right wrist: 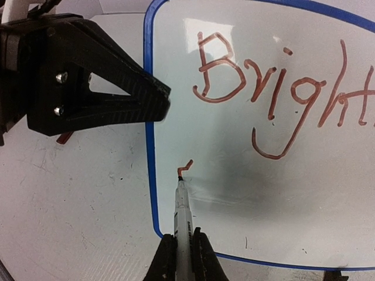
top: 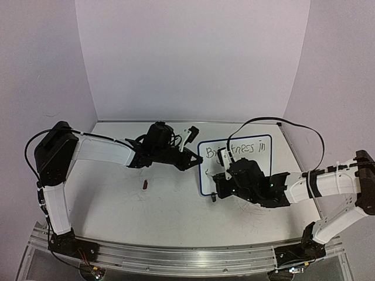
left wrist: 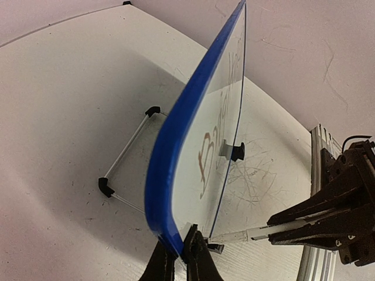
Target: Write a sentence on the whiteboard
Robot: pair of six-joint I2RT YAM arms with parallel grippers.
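Observation:
The whiteboard (top: 261, 161), white with a thin blue frame, stands right of the table's middle. Its sentence (top: 241, 147) reads "Brightness in" on one line. My left gripper (top: 197, 158) is shut on the board's left edge; in the left wrist view the gripper (left wrist: 180, 253) pinches the blue frame (left wrist: 176, 140). My right gripper (right wrist: 183, 253) is shut on a white marker (right wrist: 182, 216). The marker's tip touches the whiteboard (right wrist: 293, 187) low on its left, at the end of a short reddish stroke (right wrist: 184, 168) under the "B" of the sentence (right wrist: 258, 88).
A small red cap (top: 145, 185) lies on the table left of the board. A wire stand with black feet (left wrist: 126, 149) props the board from behind. Grey scribbles (left wrist: 258, 175) mark the tabletop. An aluminium rail (top: 176, 254) runs along the near edge.

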